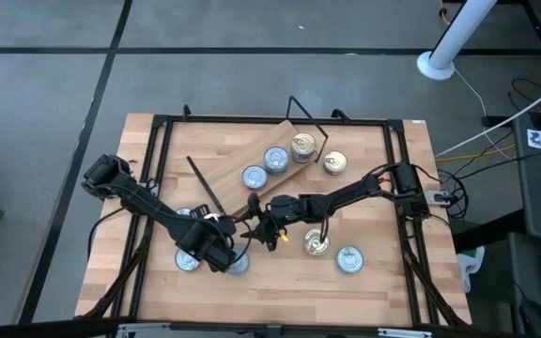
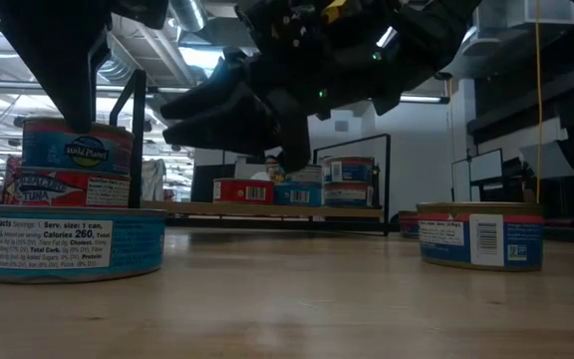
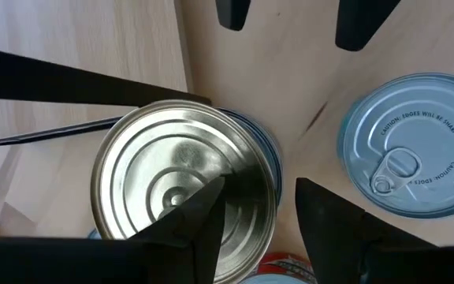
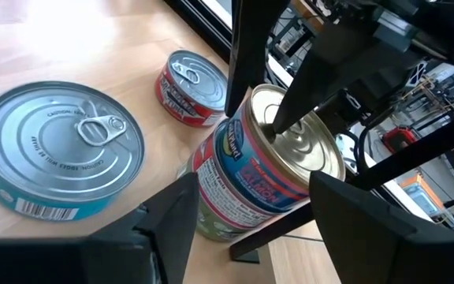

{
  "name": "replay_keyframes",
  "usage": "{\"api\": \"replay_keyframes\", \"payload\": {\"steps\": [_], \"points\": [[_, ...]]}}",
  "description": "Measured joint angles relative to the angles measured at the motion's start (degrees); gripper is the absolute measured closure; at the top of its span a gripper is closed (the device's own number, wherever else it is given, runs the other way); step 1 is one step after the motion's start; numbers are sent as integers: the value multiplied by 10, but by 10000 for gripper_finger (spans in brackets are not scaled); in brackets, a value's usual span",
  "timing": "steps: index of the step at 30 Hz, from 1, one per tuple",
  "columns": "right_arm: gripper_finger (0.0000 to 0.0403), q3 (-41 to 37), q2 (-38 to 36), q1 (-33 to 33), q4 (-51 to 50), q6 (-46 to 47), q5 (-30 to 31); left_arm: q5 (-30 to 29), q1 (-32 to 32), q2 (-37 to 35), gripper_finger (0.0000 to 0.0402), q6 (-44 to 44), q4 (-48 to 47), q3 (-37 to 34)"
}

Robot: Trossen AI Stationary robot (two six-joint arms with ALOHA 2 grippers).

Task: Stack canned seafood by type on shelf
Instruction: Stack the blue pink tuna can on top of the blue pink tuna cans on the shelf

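Wood surface (image 1: 364,282), shelf (image 1: 242,183) lying askew near back, at least 5 tins on or beside it. Loose tins at front. Stack of tins (image 4: 251,170) near front-left, likely sorting by type before shelving. Left pincer (image 3: 262,209) above stack, fingers apart, 1 touching top lid (image 3: 172,177). Right pincer (image 4: 247,229) open, beside stack without contact. Blue-lid tin (image 3: 404,154) just beside.

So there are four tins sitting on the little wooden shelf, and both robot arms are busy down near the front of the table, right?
Yes, the shelf carries at least four tins, some stacked; the high view shows another, gold-lidded tin just off its end, on the table. The rest holds: the left gripper and right gripper both work toward the table's front.
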Motion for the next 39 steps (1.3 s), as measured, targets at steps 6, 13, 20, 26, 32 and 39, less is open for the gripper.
{"api": "replay_keyframes", "payload": {"steps": [6,13,20,26,32,39], "points": [[162,0,0,0,1,0,0,0,0,0,267,6,0,-1],[162,0,0,0,25,0,0,0,0,1,318,4,1,-1],[162,0,0,0,51,1,0,2,0,1,353,4,4,-1],[162,15,28,0,66,0,1,5,0,2,387,12,5,3],[162,36,56,5,62,-17,22,8,0,3,399,22,1,12],[162,37,57,20,67,-59,46,8,3,3,401,23,0,13]]}}
